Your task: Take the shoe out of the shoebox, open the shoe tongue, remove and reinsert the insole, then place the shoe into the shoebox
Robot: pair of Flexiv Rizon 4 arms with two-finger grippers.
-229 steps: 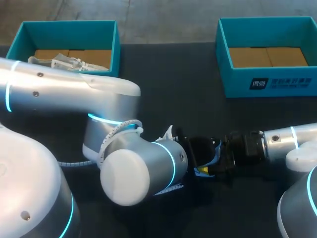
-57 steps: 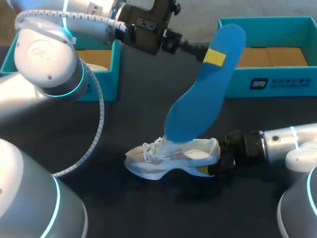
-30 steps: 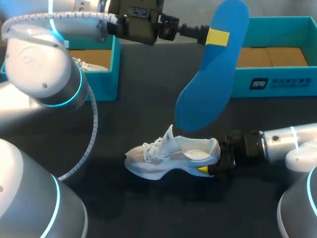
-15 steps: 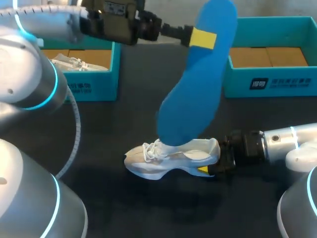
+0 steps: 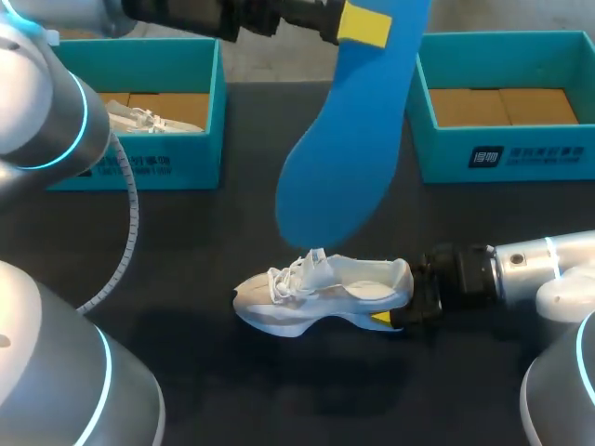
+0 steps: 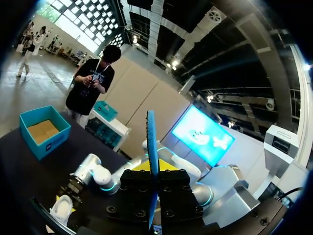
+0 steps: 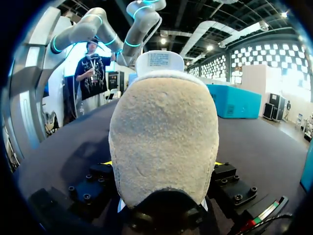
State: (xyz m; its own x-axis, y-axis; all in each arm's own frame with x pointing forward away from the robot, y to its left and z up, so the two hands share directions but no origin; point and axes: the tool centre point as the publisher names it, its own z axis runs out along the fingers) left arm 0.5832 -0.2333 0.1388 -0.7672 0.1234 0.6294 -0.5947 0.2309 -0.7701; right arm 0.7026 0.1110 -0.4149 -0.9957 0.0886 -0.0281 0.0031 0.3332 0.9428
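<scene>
Blue insole [image 5: 344, 158], out of the white shoe [image 5: 321, 290] and hanging toe-down over it.
The left pincer [image 5: 364, 25] is clamped on the insole's heel end, far and high. Within the last second it has carried the insole leftward, so the toe end is now just above the tongue. The right pincer [image 5: 400, 302] is clamped on the shoe's heel, steadying it mid-tabletop [image 5: 232, 232]. Removal appears done; reinsertion is probably next, with the toe to be aimed into the opening. The shoebox [image 5: 502, 158] stands far right.
</scene>
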